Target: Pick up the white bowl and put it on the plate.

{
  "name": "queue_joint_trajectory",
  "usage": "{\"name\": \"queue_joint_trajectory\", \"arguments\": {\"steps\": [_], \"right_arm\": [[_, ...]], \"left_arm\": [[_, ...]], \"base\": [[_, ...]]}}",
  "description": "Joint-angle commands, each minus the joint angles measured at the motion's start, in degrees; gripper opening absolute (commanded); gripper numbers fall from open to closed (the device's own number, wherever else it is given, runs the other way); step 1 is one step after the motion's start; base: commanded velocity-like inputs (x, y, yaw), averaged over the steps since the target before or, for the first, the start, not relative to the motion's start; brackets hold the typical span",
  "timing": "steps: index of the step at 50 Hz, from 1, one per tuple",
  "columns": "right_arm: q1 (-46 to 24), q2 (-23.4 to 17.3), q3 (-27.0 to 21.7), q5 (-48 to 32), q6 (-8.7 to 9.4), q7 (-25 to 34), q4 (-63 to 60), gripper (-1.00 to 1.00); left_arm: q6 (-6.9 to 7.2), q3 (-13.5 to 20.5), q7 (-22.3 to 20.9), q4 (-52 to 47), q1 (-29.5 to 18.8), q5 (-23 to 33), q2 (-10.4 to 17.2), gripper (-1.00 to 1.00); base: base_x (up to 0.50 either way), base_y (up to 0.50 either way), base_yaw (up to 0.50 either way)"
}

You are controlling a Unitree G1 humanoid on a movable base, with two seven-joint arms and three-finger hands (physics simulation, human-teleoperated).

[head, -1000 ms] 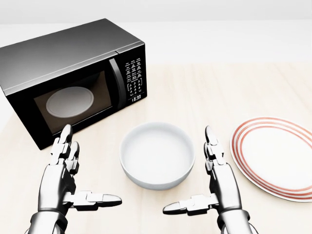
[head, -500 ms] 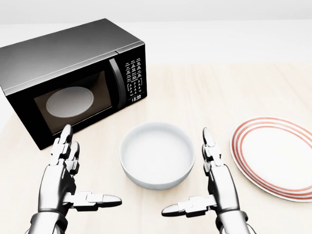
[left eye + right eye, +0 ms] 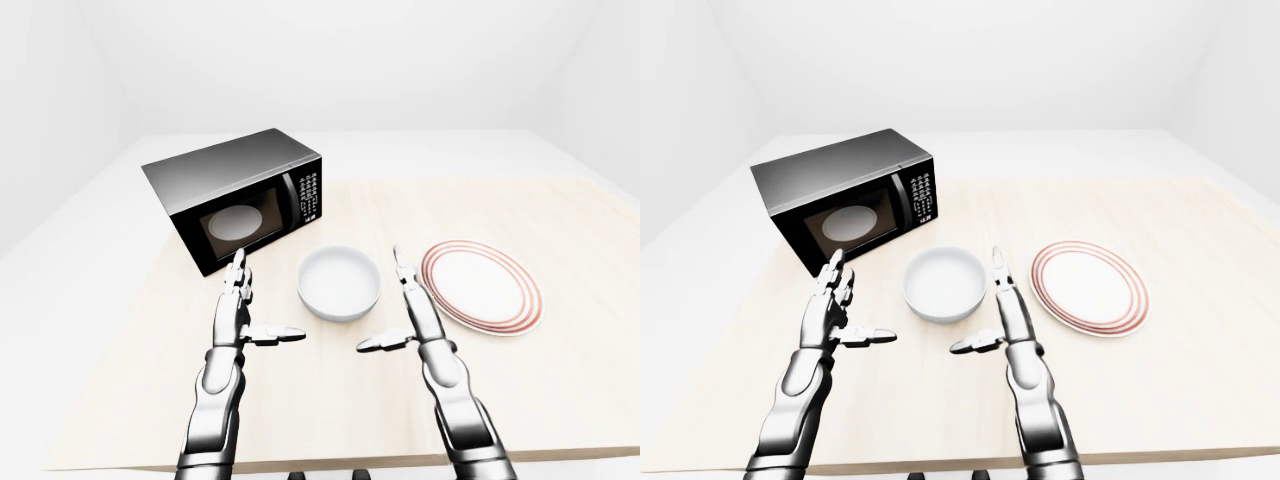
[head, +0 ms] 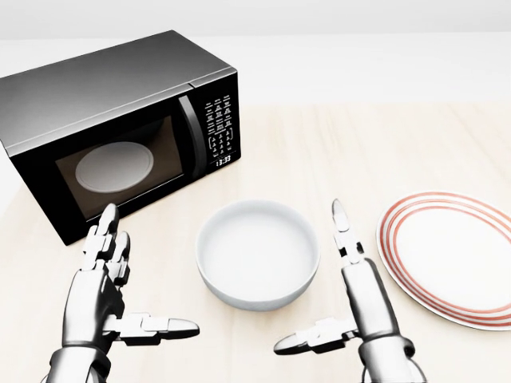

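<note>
The white bowl [image 4: 257,251] sits upright on the wooden table in the middle of the head view. The plate [image 4: 451,255], white with red rings, lies to its right. My left hand [image 4: 128,279] is open to the left of the bowl, fingers pointing up and thumb pointing right. My right hand [image 4: 335,279] is open just to the right of the bowl, between bowl and plate, thumb pointing left. Neither hand touches the bowl.
A black microwave [image 4: 120,132] with its door shut stands at the upper left, close above my left hand. The light wooden table [image 3: 560,220] stretches to the right and ends in an edge near the bottom of the eye views.
My right hand has shifted slightly and turned a little, its fingers now straighter beside the bowl. The left hand, bowl and plate have not moved.
</note>
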Motion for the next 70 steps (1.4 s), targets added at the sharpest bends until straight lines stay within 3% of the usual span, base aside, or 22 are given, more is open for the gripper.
{"name": "queue_joint_trajectory", "arguments": {"steps": [1,5,12,43,70], "right_arm": [[-3.05,-5.53,3.67,-43.68,2.70,6.03,-16.16,1.00],[-3.17,-2.69,0.72,-47.45,2.70,8.70,-15.20,1.00],[-4.31,-1.93,-0.56,-51.28,2.70,11.68,-13.99,1.00],[-8.02,-3.16,-0.03,-57.25,2.70,20.27,-4.31,1.00],[-6.89,-0.03,5.44,-67.00,2.70,29.05,-7.06,1.00]], "left_arm": [[0.43,-0.05,0.08,-0.20,-0.02,0.09,-0.04,1.00],[0.44,-0.06,0.09,-0.22,0.00,0.09,-0.03,1.00],[0.39,-0.02,0.05,-0.03,-0.08,0.06,0.00,1.00],[0.46,-0.02,0.10,-0.07,-0.09,0.09,-0.01,1.00],[0.47,-0.02,0.11,-0.07,-0.08,0.08,-0.01,1.00]], "base": [[0.00,0.00,0.00],[0.00,0.00,0.00],[0.00,0.00,0.00],[0.00,0.00,0.00],[0.00,0.00,0.00]]}}
